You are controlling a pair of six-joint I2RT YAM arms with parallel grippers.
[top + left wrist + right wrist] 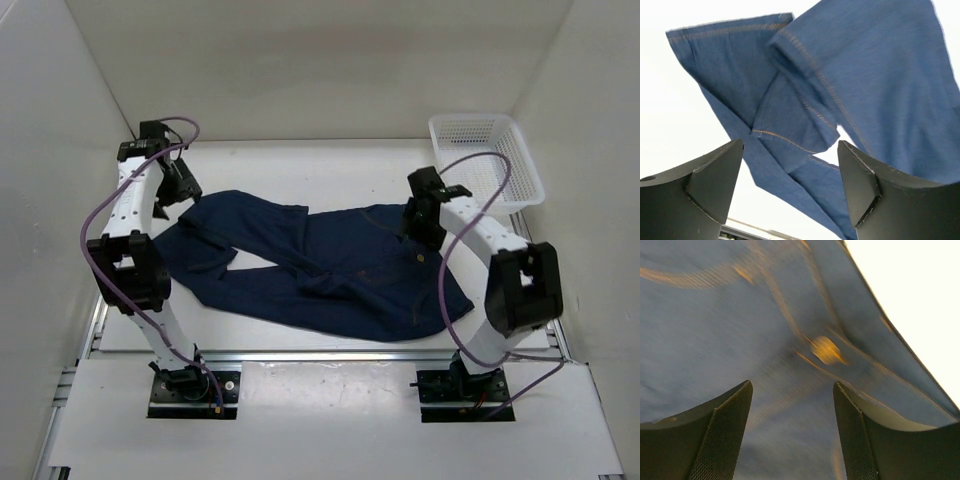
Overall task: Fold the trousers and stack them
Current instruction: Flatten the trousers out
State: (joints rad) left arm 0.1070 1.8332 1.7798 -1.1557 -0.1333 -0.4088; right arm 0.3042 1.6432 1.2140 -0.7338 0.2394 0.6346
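**Ana:** What is sitting around the basket (487, 160)?

**Ben:** The white mesh basket is standing at the far right corner of the worktop (330, 165). The trousers (330, 265) are lying spread on the worktop to the basket's near left, apart from it. Their waist end is lying closest to the basket and the legs are running away from it.

**Ana:** Is anything getting between the basket and the cloth?

**Ben:** The right arm (490, 240) is reaching across that gap, and its purple cable (444, 290) is looping in front of the basket in the top view. The right pincer (420, 222) is hanging over the waist end, just near-left of the basket. Its fingers (720, 440) are spread wide, with denim filling the space between them. A blurred brass-coloured spot (826, 350) is showing there among orange stitching. Whether the tips are touching the cloth cannot be told.

**Ana:** And the other one?

**Ben:** The left pincer (180, 192) is hanging over the leg ends, the part of the trousers lying farthest from the basket. It is spread wide too and is gripping nothing. Below it the hems (790, 45) are overlapping, one leg end lying folded across the other.

**Ana:** What is the basket showing inside?

**Ben:** The top view is showing only its white lattice floor and walls.
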